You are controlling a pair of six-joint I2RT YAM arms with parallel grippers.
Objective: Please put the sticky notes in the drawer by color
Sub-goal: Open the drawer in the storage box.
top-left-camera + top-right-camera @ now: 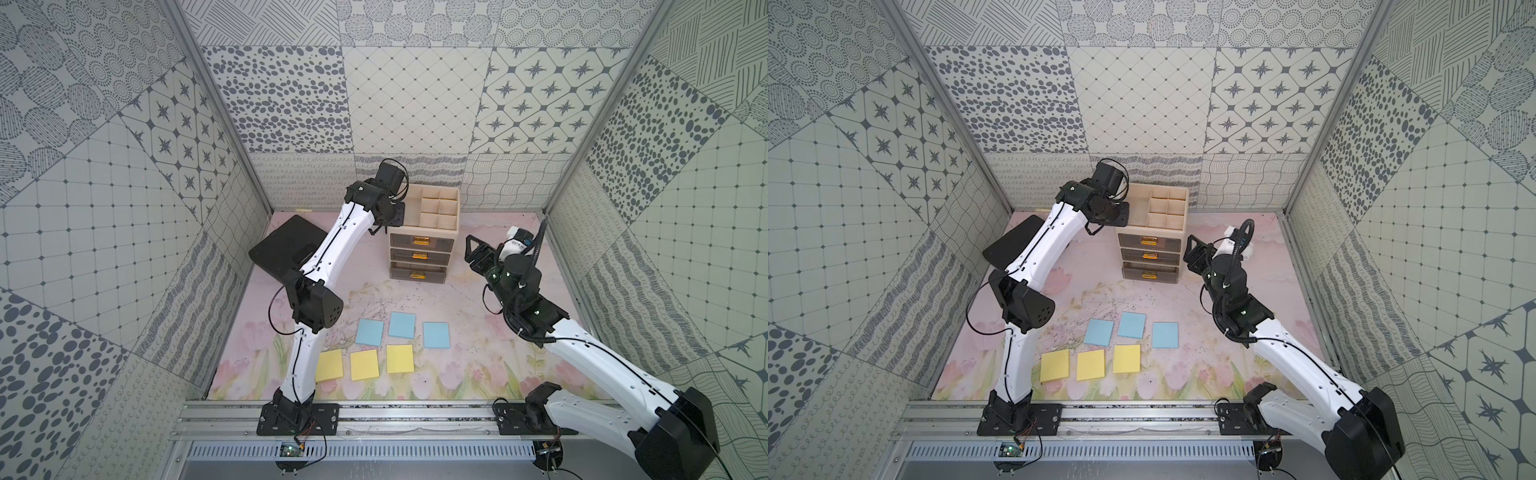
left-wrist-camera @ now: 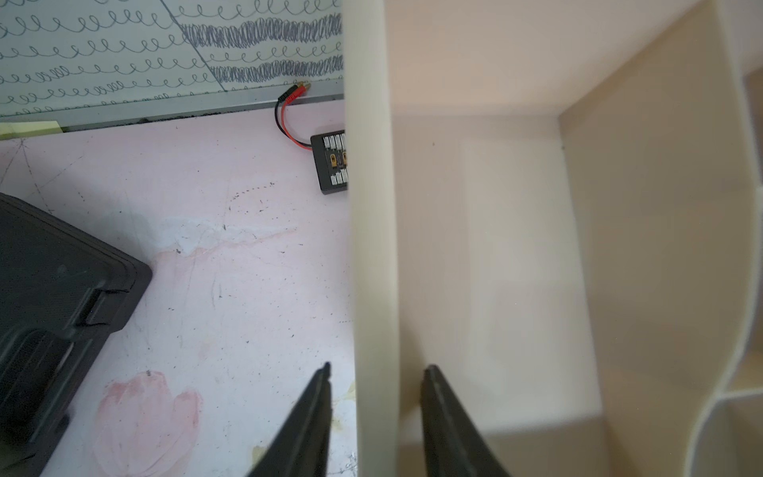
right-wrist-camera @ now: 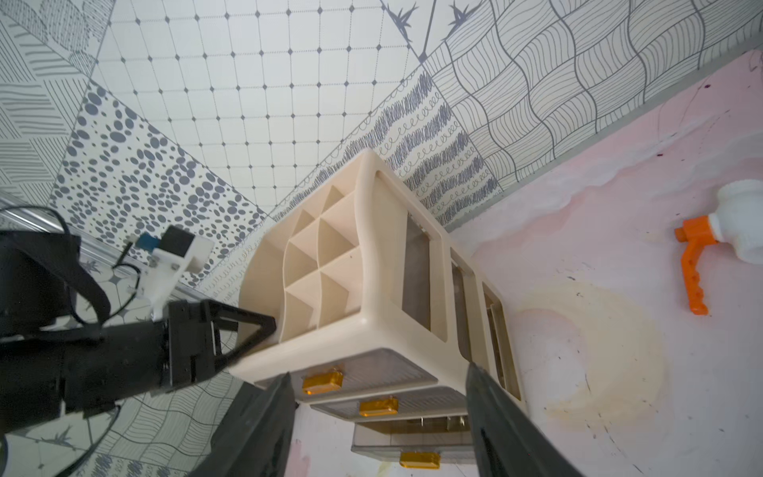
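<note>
Notes (image 1: pixel 402 325), blue and yellow, lie flat in both top views, well short of the cabinet (image 1: pixel 419 249); right claw (image 1: pixel 471 249) sits nearer the drawer fronts; left wrist: left claw (image 2: pixel 377 367) parted astride the side wall (image 2: pixel 371 206), not clamping; right wrist: right claw wide, facing the fronts; lowest drawer (image 3: pixel 413 444) slightly out.
</note>
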